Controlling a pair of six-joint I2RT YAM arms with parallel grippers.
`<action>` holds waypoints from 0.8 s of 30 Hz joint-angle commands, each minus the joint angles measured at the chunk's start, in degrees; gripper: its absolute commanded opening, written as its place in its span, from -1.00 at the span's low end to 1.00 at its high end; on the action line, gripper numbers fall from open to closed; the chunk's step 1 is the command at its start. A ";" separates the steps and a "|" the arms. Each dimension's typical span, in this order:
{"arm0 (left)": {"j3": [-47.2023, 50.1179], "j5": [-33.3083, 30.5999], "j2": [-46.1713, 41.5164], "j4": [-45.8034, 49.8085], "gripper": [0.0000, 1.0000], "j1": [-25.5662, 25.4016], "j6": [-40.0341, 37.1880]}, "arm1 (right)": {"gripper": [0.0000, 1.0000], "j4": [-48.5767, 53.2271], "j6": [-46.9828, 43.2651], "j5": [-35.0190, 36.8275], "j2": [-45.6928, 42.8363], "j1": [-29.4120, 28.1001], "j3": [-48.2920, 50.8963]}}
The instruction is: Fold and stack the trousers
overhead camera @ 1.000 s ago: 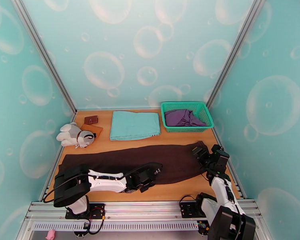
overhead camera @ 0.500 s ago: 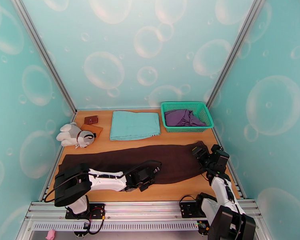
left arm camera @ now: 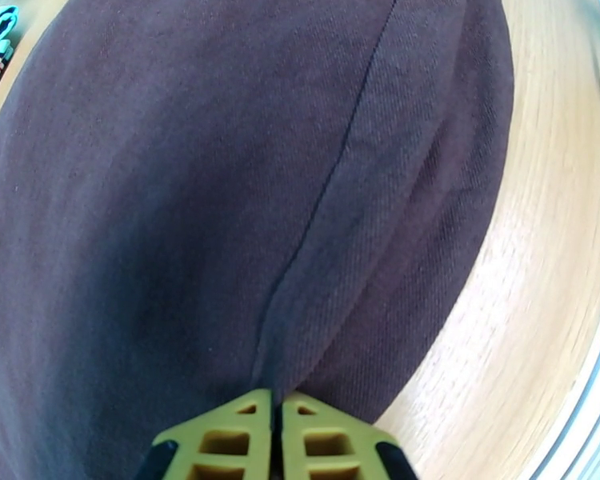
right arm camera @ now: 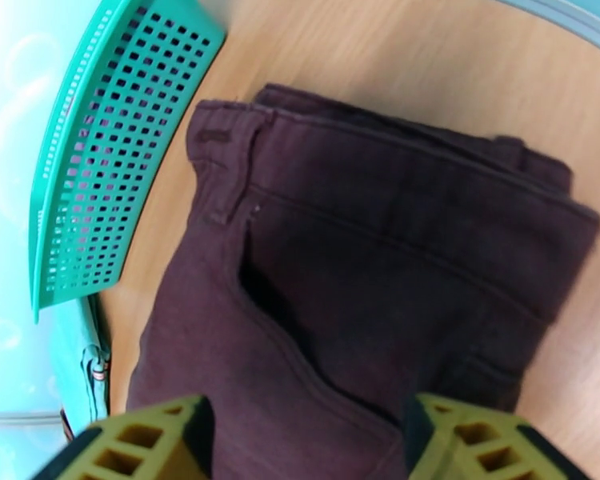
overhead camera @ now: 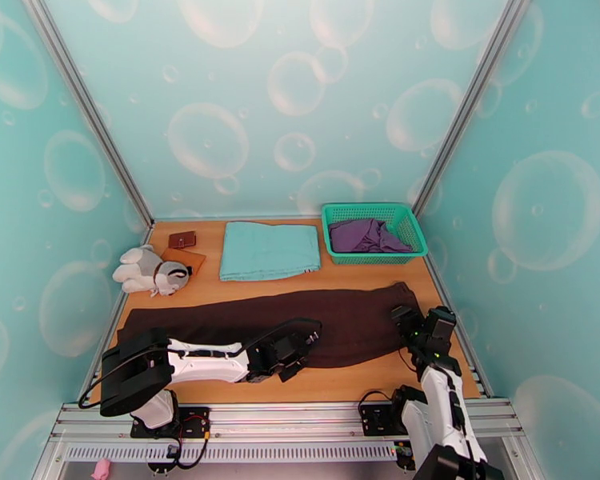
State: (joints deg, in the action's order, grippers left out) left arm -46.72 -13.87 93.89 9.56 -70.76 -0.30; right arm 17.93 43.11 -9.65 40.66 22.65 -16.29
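The dark brown trousers lie flat and long across the wooden table, legs to the left and waist to the right. My left gripper sits low at their near edge around the middle. In the left wrist view its yellow fingertips are pressed together on a raised ridge of the brown cloth. My right gripper hangs over the waist end. In the right wrist view its fingers stand wide apart above the waistband and pocket, holding nothing.
A green basket with a purple garment stands at the back right, close to the waist end. A folded light teal cloth lies at the back middle. A plush toy and a brown wallet are at the back left.
The left gripper has closed on the cloth at the near edge. The right gripper has drawn back toward the near edge, uncovering the waist corner.
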 commanded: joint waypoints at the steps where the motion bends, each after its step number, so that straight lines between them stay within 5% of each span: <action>1: -0.58 2.62 -1.66 0.60 -0.67 0.62 -0.48 | 0.34 10.35 3.00 8.40 -3.31 -0.54 -3.20; 14: 0.75 2.13 0.21 -1.21 -0.59 2.47 0.47 | 0.36 10.25 4.82 7.16 -4.82 -3.03 0.29; 24: 1.57 7.80 0.29 -2.97 -0.35 0.09 -1.60 | 0.37 10.96 4.52 7.89 -5.40 -3.05 -0.21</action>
State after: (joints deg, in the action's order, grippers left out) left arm -45.47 -8.08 93.76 8.62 -69.80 -0.51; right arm 28.53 46.46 -2.87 35.73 19.97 -16.05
